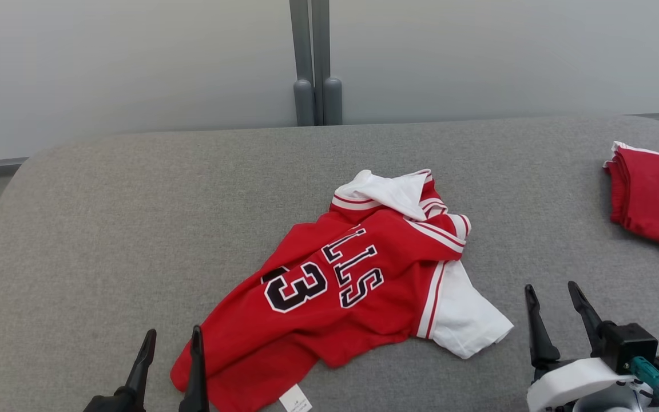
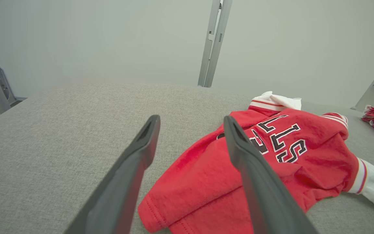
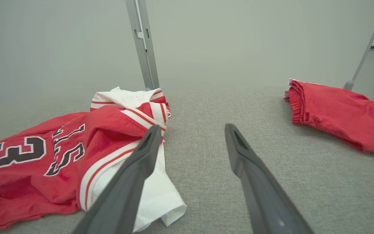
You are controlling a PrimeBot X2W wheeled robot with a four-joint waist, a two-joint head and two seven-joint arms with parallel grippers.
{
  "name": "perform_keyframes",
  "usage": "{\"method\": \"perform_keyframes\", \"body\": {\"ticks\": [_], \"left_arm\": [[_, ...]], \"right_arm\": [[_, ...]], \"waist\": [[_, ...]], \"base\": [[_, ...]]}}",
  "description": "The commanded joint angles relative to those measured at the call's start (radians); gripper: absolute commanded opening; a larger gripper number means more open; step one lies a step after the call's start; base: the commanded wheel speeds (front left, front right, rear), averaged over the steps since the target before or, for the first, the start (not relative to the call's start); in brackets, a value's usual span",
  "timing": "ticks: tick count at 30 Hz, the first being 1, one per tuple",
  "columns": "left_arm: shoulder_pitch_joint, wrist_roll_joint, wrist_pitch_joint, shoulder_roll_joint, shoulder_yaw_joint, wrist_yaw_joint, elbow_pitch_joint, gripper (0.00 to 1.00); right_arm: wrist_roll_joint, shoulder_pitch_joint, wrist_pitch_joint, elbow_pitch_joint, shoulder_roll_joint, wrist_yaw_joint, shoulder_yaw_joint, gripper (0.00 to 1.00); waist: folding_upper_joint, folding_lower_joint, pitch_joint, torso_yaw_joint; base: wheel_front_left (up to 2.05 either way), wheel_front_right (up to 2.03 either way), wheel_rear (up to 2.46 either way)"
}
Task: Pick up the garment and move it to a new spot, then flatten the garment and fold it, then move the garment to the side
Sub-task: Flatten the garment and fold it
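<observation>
Left gripper (image 1: 173, 331) agape, jersey (image 1: 306, 326) diagonal — hem near-left

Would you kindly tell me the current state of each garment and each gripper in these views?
Red jersey: crumpled, not folded, lying on the grey surface, not gripped.
Second red garment: folded, lying at the right, apart from the jersey.
Left gripper: open, holding nothing.
Right gripper: open, holding nothing, beside the jersey's white sleeve.
</observation>
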Motion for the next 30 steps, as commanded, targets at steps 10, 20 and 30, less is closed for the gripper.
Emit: {"method": "perform_keyframes", "body": {"ticks": [10,20,30], "left_arm": [[-0.026,0.006,0.127,0.003,-0.126,0.015,0.149,1.00],[-0.068,-0.017,0.212,0.003,-0.151,0.040,0.298,1.00],[-0.150,-0.042,0.233,0.002,-0.184,0.009,0.456,0.20]], "right_arm": [[0.079,-0.207,0.118,0.239,-0.183,-0.001,0.251,1.00],[0.214,-0.309,0.252,0.378,-0.267,-0.001,0.498,1.00],[0.302,-0.387,0.296,0.478,-0.262,-0.001,0.634,0.43]], "waist": [[0.0000,0.0000,0.009,-0.003],[0.0000,0.0000,0.038,0.000],[0.0000,0.0000,0.103,0.004]], "base": [[0.00,0.00,0.00],[0.00,0.00,0.00],[0.00,0.00,0.00]]}}
